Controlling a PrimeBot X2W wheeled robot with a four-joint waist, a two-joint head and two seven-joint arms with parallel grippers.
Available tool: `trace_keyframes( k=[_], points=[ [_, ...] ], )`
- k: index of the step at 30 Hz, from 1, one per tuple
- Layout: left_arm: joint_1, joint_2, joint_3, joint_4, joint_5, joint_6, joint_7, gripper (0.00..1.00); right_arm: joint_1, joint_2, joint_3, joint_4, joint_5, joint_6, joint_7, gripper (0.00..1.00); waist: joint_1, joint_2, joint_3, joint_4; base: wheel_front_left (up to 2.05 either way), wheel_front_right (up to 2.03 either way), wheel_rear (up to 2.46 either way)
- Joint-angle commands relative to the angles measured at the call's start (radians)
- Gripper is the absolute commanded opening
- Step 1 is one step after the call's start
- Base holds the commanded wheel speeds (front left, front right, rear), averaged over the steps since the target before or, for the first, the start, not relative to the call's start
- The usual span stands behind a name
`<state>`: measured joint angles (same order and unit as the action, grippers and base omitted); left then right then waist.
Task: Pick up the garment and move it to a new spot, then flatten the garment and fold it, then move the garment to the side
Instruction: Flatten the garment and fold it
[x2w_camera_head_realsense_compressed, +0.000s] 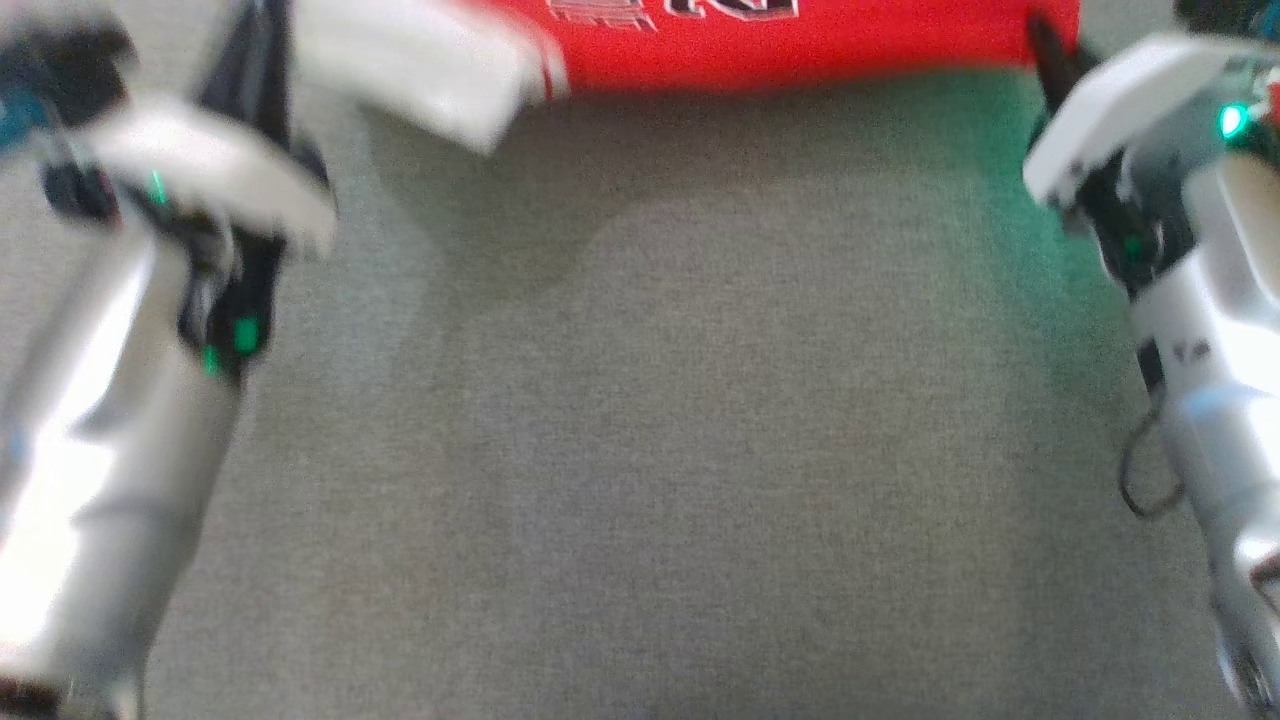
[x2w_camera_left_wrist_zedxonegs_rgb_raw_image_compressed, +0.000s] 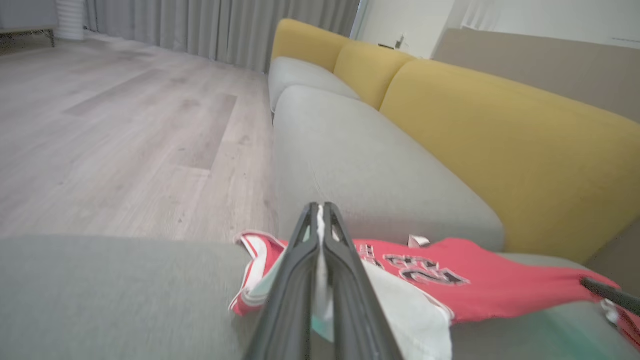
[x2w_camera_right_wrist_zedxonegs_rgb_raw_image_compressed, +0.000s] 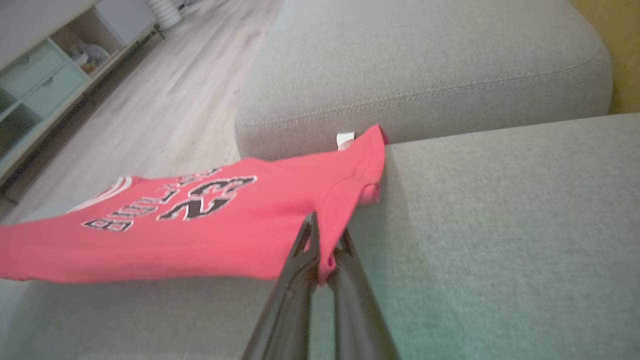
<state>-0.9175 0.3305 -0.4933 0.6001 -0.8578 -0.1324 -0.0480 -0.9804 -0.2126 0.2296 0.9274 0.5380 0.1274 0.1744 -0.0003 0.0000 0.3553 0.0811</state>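
While the head view is blurred, garment (x2w_camera_head_realsense_compressed: 800, 45): a red jersey at the far edge, stretched left to right between both grippers, with only the bottoms of its letters showing.
Right wrist view: shows the black-and-white number and lettering whole, and a small white tag (x2w_camera_right_wrist_zedxonegs_rgb_raw_image_compressed: 345, 139) at the far corner.
Left wrist view: shows a white part of the cloth with red-and-white trim, bunched under the fingers.
Left gripper (x2w_camera_left_wrist_zedxonegs_rgb_raw_image_compressed: 320, 212): jaws pressed together, with a sliver of the white cloth pinched between them.
Right gripper (x2w_camera_right_wrist_zedxonegs_rgb_raw_image_compressed: 325, 235): jaws closed on the red hem, which folds over the tips.
Forearms (x2w_camera_head_realsense_compressed: 110, 440): pale, one along each side of the head view, both reaching far towards the jersey with wrists turned inward.
Seat cushion (x2w_camera_head_realsense_compressed: 650, 450): grey, under the jersey; I cannot tell whether they touch.
Back cushions (x2w_camera_left_wrist_zedxonegs_rgb_raw_image_compressed: 500, 150): yellow, behind the seat.
Shelf unit (x2w_camera_right_wrist_zedxonegs_rgb_raw_image_compressed: 35, 80): stands across the wooden floor (x2w_camera_left_wrist_zedxonegs_rgb_raw_image_compressed: 100, 125); one open compartment holds something too blurred to identify.
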Motion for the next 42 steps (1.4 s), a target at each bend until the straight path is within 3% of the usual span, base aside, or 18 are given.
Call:
trace_keyframes(
  k=[1, 12, 25, 34, 42],
  points=[
    [0.02, 0.087, 0.015, -0.069, -0.03, 0.002, 0.01, 0.0, 0.015, -0.019, 0.045, -0.053, 0.018, 0.003, 0.023, 0.0, 0.0003, 0.0, -0.041, 0.014, 0.0, 0.0, 0.0],
    [0.386, 0.31, -0.139, -0.385, -0.242, 0.002, 0.192, 0.0, 0.275, -0.218, 0.265, -0.207, 0.18, 0.003, 0.138, 0.0, 0.0003, 0.0, -0.216, 0.047, 0.0, 0.0, 0.0],
    [0.6, 0.487, -0.223, -0.672, -0.39, 0.005, 0.305, 0.0, 0.499, -0.327, 0.364, -0.377, 0.41, 0.003, 0.305, 0.0, 0.0003, 0.0, -0.362, 0.044, 0.0, 0.0, 0.0],
    [0.664, 0.527, -0.225, -0.747, -0.386, 0.048, 0.29, 0.0, 0.601, -0.395, 0.348, -0.506, 0.484, 0.003, 0.383, 0.0, 0.0003, 0.0, -0.371, 0.047, 0.0, 0.0, 0.0],
    [0.607, 0.511, -0.221, -0.721, -0.333, 0.07, 0.287, 0.0, 0.566, -0.364, 0.287, -0.526, 0.453, 0.003, 0.404, 0.0, 0.0003, 0.0, -0.308, 0.042, 0.0, 0.0, 0.0]
  ],
)
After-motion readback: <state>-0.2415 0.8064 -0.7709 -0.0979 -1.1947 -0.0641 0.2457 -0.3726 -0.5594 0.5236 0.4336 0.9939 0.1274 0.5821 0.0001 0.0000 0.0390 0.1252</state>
